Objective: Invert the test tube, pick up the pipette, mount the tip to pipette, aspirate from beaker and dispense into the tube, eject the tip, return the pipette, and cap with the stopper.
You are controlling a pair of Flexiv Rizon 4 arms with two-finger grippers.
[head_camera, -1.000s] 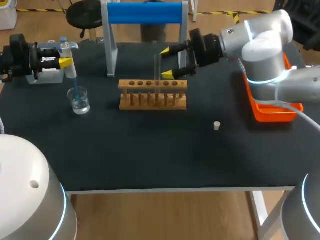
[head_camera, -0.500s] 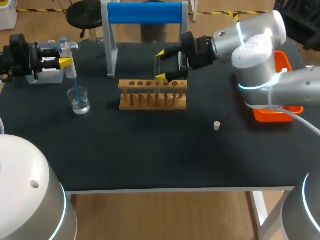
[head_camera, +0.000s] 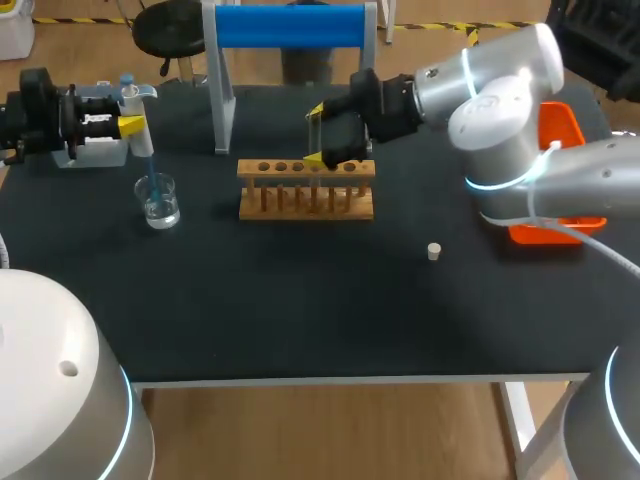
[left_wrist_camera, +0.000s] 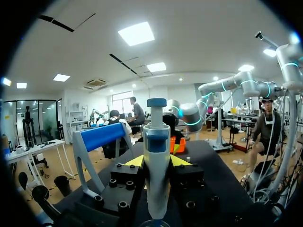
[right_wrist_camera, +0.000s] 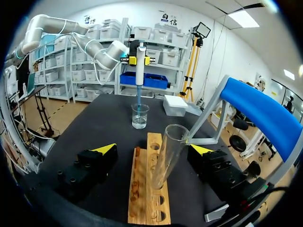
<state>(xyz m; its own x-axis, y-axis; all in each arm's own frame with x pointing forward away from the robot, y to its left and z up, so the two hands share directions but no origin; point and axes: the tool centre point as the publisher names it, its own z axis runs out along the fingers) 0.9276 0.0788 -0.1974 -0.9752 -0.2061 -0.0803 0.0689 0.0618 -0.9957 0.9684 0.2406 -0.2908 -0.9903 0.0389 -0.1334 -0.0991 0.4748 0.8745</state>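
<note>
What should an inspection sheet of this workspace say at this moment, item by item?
Surface: black table.
Job's things: test tube standing mouth up in the wooden rack; pipette with its blue tip down in the beaker; stopper lying free on the table.
Clutter: orange tray at the right edge; blue-topped stand at the back.
Grippers: left gripper shut on the pipette; right gripper open, one finger on each side of the test tube.
Cables: white cable along the right arm.
Surroundings: nothing seen touching the table.
</note>
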